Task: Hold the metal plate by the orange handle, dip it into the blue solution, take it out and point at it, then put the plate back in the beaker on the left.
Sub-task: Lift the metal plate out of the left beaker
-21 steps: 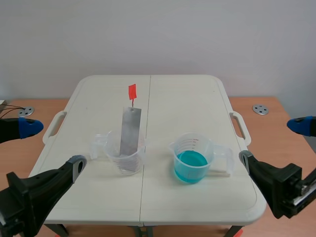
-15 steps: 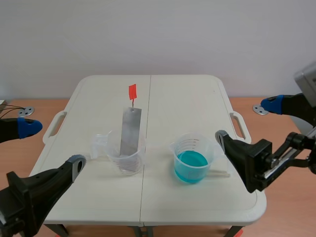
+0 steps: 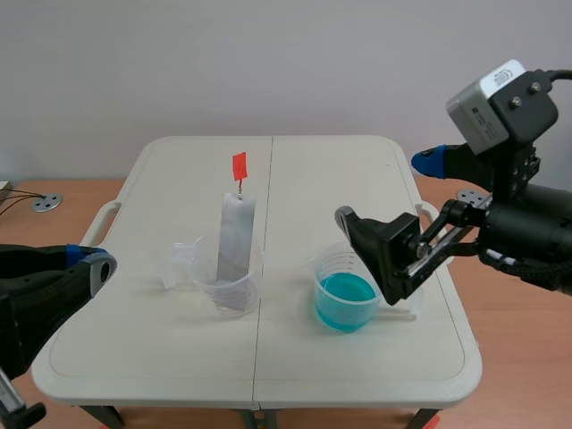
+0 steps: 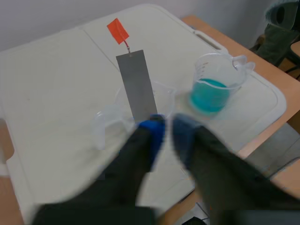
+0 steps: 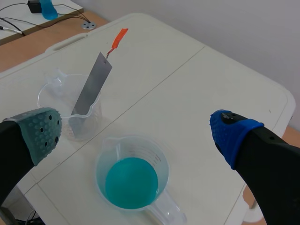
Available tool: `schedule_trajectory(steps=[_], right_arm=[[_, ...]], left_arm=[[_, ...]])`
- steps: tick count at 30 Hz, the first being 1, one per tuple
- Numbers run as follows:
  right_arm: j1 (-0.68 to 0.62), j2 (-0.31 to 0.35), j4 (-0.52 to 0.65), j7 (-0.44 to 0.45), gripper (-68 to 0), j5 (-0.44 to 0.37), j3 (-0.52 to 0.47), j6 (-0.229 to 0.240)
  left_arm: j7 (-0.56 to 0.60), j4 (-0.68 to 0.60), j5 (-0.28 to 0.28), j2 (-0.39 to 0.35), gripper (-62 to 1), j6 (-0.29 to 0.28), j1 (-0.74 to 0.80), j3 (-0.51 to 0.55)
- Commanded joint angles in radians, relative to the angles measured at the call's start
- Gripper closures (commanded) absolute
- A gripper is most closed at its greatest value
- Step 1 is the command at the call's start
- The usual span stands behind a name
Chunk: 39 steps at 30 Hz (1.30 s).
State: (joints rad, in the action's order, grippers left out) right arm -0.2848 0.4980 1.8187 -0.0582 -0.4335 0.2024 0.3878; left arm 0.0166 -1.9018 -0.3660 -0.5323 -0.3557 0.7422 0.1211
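Metal plate [image 3: 234,241] stands tilted in the clear beaker [image 3: 229,288] on the left half of a white folding table [image 3: 340,170], its orange handle [image 3: 239,164] hanging on a short wire above its top edge. To the right, well apart from it, a second beaker [image 3: 353,268] holds the blue solution [image 3: 345,291]. A seam runs down the middle of the table, and there are moulded carry handles at both sides. A brown wooden worktop [image 3: 509,331] shows around the table, with a small round metal disc [image 3: 46,204] on it at the left, and a plain pale wall [image 3: 268,63] closes the back. The left gripper [image 3: 89,264] sits low at the near left corner. The right gripper [image 3: 386,188] is raised over the solution beaker, fingers spread wide.

From the left wrist, the fingers are drawn almost together with nothing between them, blurred, and the plate rises just ahead of them out of the clear beaker. The blue solution lies farther off, beside it.

From the right wrist, the two pads stand far apart, holding nothing. The solution beaker lies below and between them, and the plate leans in its beaker ahead, nearer the grey-green pad. Cables trail over the wooden surface beyond the table's far corner.
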Motion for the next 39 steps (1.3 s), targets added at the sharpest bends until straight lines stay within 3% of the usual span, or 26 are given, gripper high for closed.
schedule_trajectory(steps=[1,6,12,16,24,30,36,39], right_arm=[[0.031,-0.028,0.0,0.003,-66.3,-0.008,-0.002,-0.002],[0.103,-0.084,-0.031,-0.045,-66.3,-0.008,0.034,0.001],[0.174,-0.146,-0.081,-0.091,-66.3,-0.008,0.079,0.002],[0.223,-0.189,-0.134,-0.114,-66.3,-0.008,0.107,0.002],[0.312,-0.278,-0.271,-0.12,-66.3,-0.01,0.128,0.002],[0.381,-0.317,-0.395,-0.12,-66.3,-0.079,0.154,0.008],[0.45,-0.327,-0.487,-0.114,-66.3,-0.173,0.191,0.083],[0.485,-0.33,-0.51,-0.112,-66.3,-0.204,0.207,0.085]], left_arm=[[0.013,-0.019,-0.011,0.003,-3.0,0.002,0.003,0.003],[0.008,-0.019,0.019,0.002,-3.0,0.022,0.039,0.032],[-0.013,-0.017,0.022,0.003,-3.0,0.078,0.253,0.17],[-0.071,0.028,0.052,0.003,-3.0,0.08,0.377,0.225],[-0.095,0.256,0.073,0.005,-3.0,0.071,0.424,0.189],[-0.066,0.402,0.109,0.005,-3.0,0.069,0.423,0.112],[-0.025,0.525,0.124,0.024,-3.0,0.07,0.402,0.039],[-0.024,0.585,0.124,0.055,-3.0,0.07,0.376,0.024]])
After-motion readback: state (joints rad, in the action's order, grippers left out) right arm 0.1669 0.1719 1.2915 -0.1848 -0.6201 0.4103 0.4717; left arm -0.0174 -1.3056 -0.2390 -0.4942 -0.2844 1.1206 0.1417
